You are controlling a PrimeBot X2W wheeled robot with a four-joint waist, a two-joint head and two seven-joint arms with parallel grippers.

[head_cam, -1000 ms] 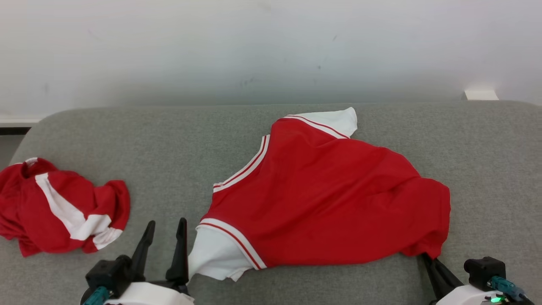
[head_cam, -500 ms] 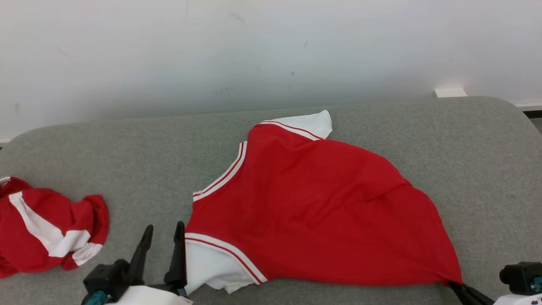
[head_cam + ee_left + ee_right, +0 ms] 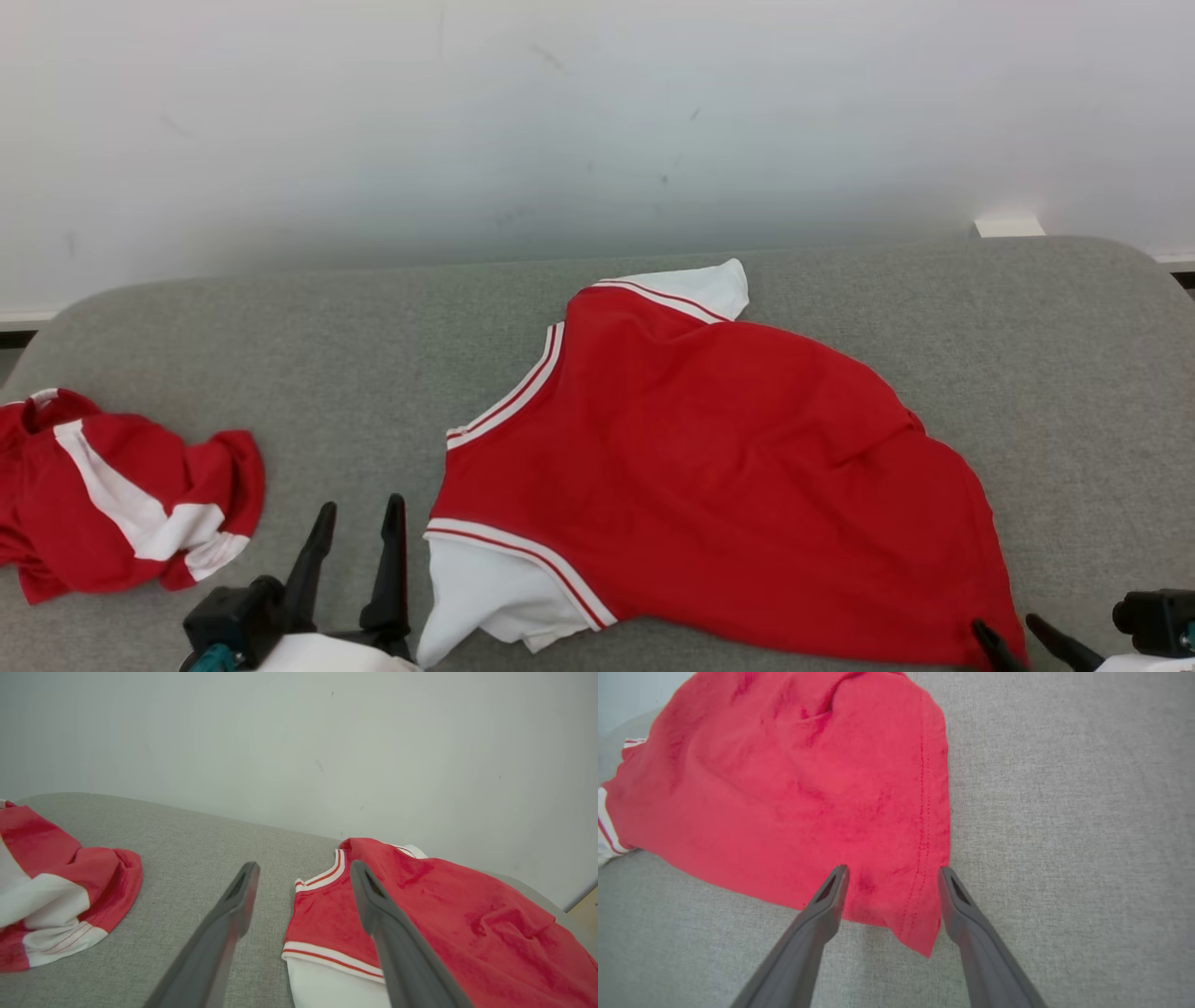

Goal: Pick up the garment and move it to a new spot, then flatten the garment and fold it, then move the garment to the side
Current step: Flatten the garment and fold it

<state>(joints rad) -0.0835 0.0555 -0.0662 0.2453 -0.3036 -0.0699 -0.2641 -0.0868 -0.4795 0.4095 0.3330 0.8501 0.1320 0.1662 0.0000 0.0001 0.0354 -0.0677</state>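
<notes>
Fingers (image 3: 815, 924) of the right gripper (image 3: 893, 872) now stand apart, straddling the hem corner (image 3: 920, 933) of the shirt (image 3: 728, 467). A second ago, and half a second ago, they were clamped on that corner. The corner lies released on the cushion (image 3: 280, 336), and the cloth that was bunched on that side is drawn out toward the right gripper. By this reading one flattening pull is done. Soft ridges remain across the red body, so more smoothing is probably needed before folding.

The left gripper (image 3: 359, 509) also has its fingers apart and holds nothing. It sits just beside the white near sleeve (image 3: 495, 597). The shirt lies right of centre, collar toward the left and far sleeve (image 3: 700, 285) toward the wall (image 3: 560, 112).

Edges and room: the far sleeve ends near the cushion's back edge. The cushion's front edge cannot be seen in the head view. Bare cushion lies right of the hem, and a wide strip separates the collar from the crumpled red-and-white heap (image 3: 121, 495) at far left. The heap limits any sideways move in that direction.
</notes>
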